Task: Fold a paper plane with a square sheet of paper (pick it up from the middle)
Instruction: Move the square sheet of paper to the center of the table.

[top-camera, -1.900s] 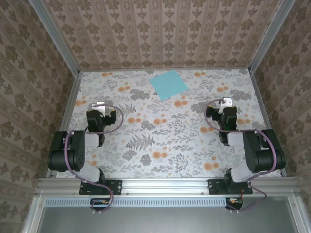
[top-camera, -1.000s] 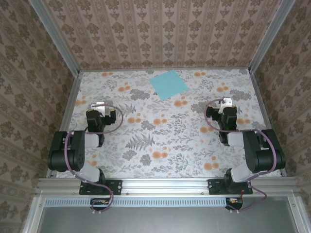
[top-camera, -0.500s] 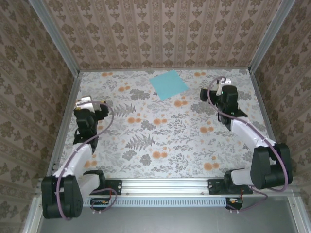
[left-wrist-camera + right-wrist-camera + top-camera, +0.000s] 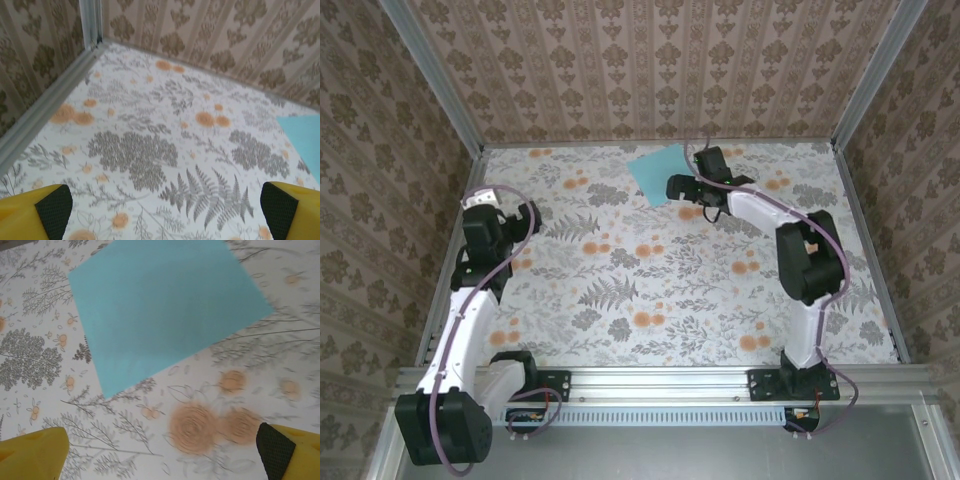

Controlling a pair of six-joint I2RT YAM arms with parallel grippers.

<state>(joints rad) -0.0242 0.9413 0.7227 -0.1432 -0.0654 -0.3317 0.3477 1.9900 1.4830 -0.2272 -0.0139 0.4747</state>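
The square sheet of paper point(image 4: 653, 170) is plain turquoise and lies flat and unfolded on the flowered table at the back centre. My right gripper point(image 4: 688, 185) hovers just off its near right corner, open and holding nothing. In the right wrist view the sheet point(image 4: 165, 305) spreads ahead of my right gripper point(image 4: 162, 447), whose yellow fingers point(image 4: 287, 450) stand wide apart over orange flowers. My left gripper point(image 4: 510, 208) is near the left wall, open and holding nothing. In the left wrist view, one corner of the sheet point(image 4: 306, 142) shows at the right edge, beyond my left gripper point(image 4: 165, 207).
Papered walls with aluminium rails point(image 4: 460, 215) close in the table on three sides. The back left corner post point(image 4: 91, 22) stands ahead of the left gripper. The right arm's elbow point(image 4: 808, 255) is raised over the right half of the table.
Both arms have unfolded from rest. The right gripper swung left and back to the sheet's edge. The left gripper moved left and back. The sheet has not moved.
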